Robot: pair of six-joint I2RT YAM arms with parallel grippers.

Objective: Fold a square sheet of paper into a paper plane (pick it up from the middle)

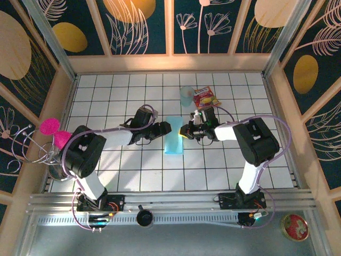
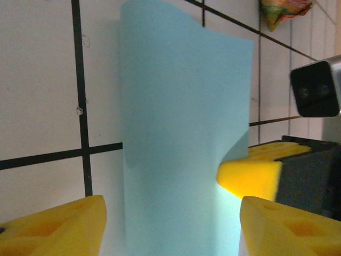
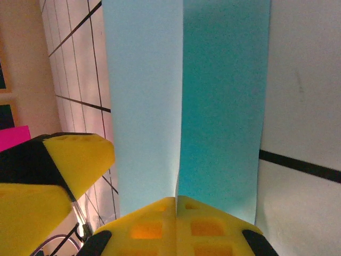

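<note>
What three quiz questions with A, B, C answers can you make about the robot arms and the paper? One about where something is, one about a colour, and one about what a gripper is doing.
1. Where is the snack packet?
A) beside the cup, on the far part of the table
B) under the paper
C) stuck on the wall

2. What colour are the gripper fingertips?
A) green
B) purple
C) yellow

3. What is the right gripper doing?
A) standing wide open
B) shut on the paper
C) holding the cup

Answers:
1 A, because the top view shows the packet next to the cup, beyond the arms.
2 C, because both wrist views show yellow tips.
3 B, because in the right wrist view its tips meet with the paper pinched between them.
</note>
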